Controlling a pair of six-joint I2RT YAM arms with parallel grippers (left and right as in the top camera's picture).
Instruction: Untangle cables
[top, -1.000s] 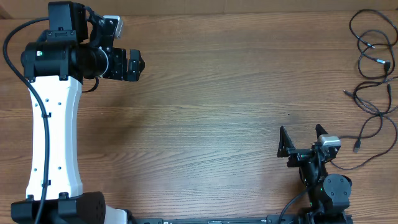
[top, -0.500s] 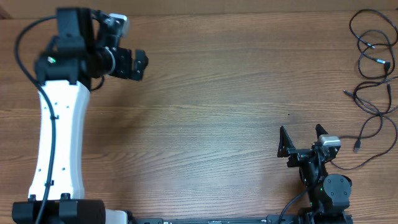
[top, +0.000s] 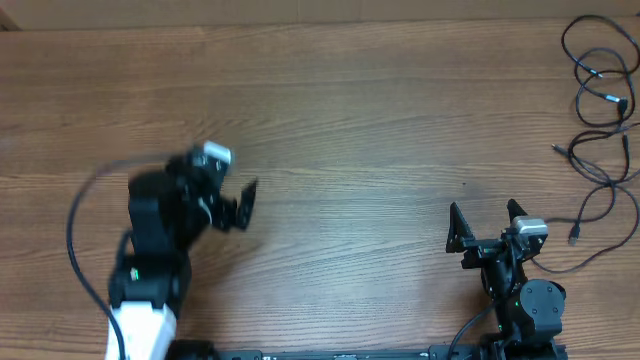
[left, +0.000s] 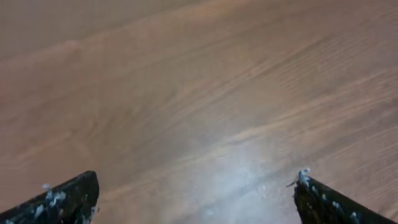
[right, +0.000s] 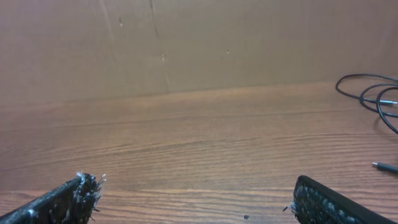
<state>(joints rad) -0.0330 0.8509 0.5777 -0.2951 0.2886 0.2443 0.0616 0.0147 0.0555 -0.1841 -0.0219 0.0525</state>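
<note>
The cables (top: 598, 95) are thin black cords lying in loose tangled loops at the far right edge of the table, with small plugs at their ends. Part of one loop and a plug tip show in the right wrist view (right: 372, 93). My left gripper (top: 243, 205) is open and empty over bare wood left of centre, blurred by motion; in the left wrist view (left: 196, 199) only wood lies between its fingers. My right gripper (top: 485, 222) is open and empty near the front edge, left of the cables; it also shows in the right wrist view (right: 193, 199).
The wooden table (top: 360, 130) fills the overhead view. A brown cardboard wall (right: 186, 43) stands along the table's back edge. One cable end (top: 575, 237) lies close to the right arm's base.
My left arm has swung from the back left corner toward the front of the table, its gripper now left of centre. The right arm and the cables have not moved.
</note>
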